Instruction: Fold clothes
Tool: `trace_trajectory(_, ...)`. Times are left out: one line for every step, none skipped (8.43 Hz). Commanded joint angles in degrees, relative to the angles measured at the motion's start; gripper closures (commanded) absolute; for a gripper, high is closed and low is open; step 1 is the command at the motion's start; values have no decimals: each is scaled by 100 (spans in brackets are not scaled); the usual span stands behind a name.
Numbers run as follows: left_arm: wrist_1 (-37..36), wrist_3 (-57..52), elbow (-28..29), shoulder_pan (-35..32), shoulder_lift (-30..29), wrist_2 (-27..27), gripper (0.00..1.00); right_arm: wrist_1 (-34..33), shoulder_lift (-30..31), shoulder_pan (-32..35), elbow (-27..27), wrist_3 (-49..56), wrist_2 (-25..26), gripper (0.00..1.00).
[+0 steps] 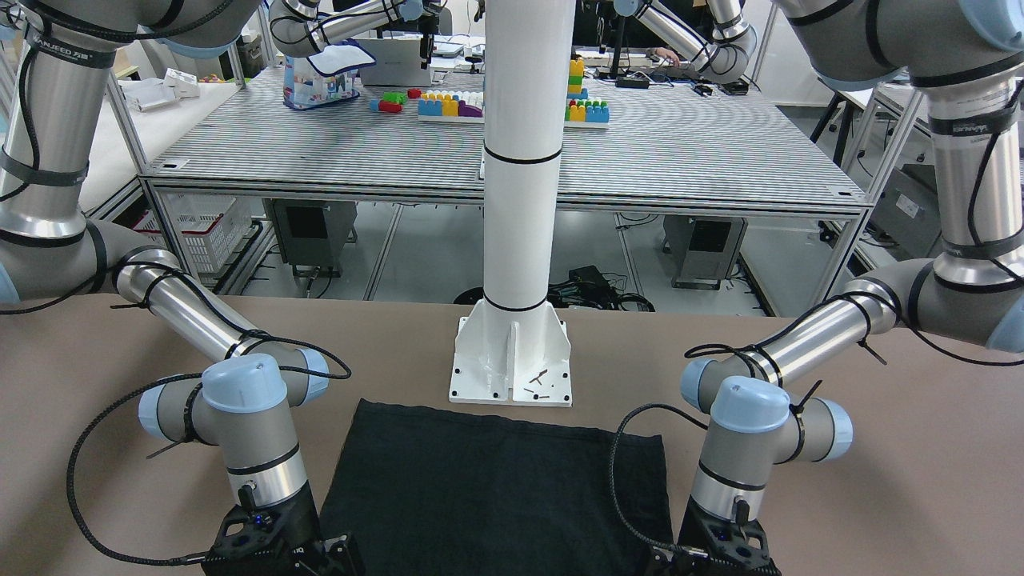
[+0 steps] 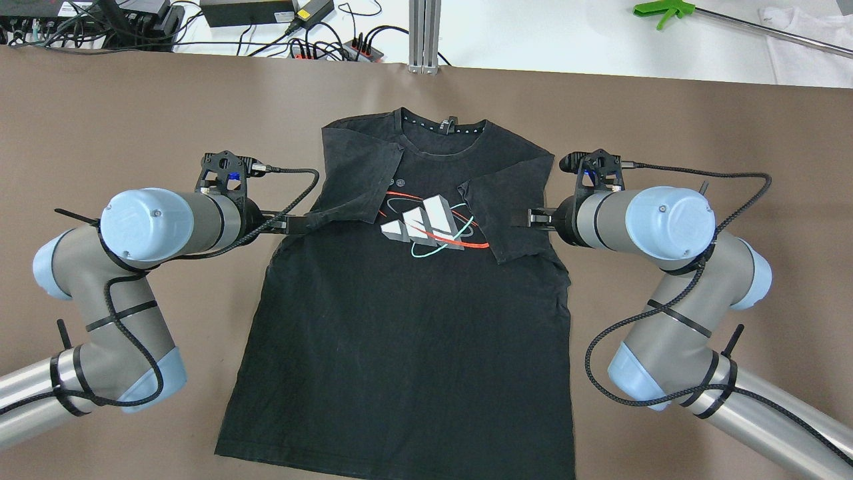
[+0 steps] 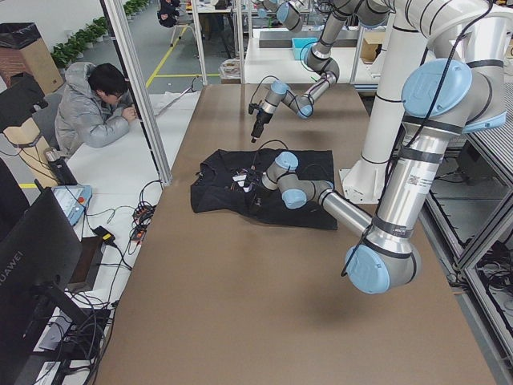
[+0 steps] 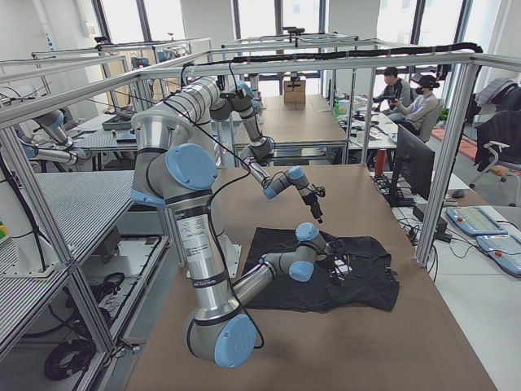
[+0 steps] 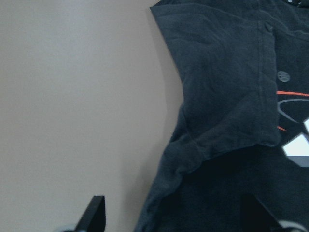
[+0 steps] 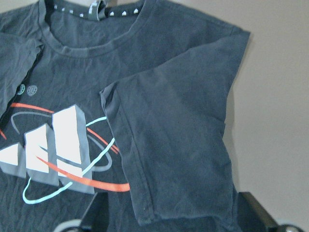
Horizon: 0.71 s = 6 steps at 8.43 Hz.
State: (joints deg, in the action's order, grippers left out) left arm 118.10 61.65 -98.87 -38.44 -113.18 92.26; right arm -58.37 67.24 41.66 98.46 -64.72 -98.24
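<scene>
A black T-shirt (image 2: 400,333) is seen spread front-up on the brown table (image 2: 133,113), its hem (image 2: 393,467) nearest the robot. In the front-facing view only this plain lower part is shown, and both grippers are cut off by the frame's edge.

Further out, in the overhead view, the left gripper (image 2: 293,223) is found at the shirt's edge on the robot's left and the right gripper (image 2: 533,217) at the opposite edge. How their jaws stand is settled only by the wrist views: on each, the fingertips (image 5: 94,212) (image 6: 256,210) are spread wide, with nothing clamped.

Beyond them, the left-hand sleeve (image 2: 356,180) and the right-hand sleeve (image 2: 510,213) are laid inward over the chest, partly covering the printed logo (image 2: 426,227). The collar (image 2: 443,127) lies farthest away. Past the table edge, cables (image 2: 333,50) are seen, and a green tool (image 2: 660,9) is shown by the overhead alone.
</scene>
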Motion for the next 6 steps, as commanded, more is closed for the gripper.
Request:
trace_trajectory(2,1598,-850,3,321,555,1,36,734,26,661,-275,-889,6)
trace_trajectory(20,2309,-975,4,444,626,1,53,1043,17,857,-547,-995,6)
trace_trajectory(11,2577,-1159,151,637,584,1,80,1133,0,1041,-829,-1039,6)
trace_trajectory(20,2710,-1317,388,882,461,1,132,1299,-105,1200,-1293,-1083,6)
trace_trajectory(203,2868,-1467,608,1120,138,1,333,1605,-515,1445,-1863,-1057,6)
trace_trajectory(605,2905,-1477,732,1418,100,1,422,1791,-823,1604,-2834,-1005,6)
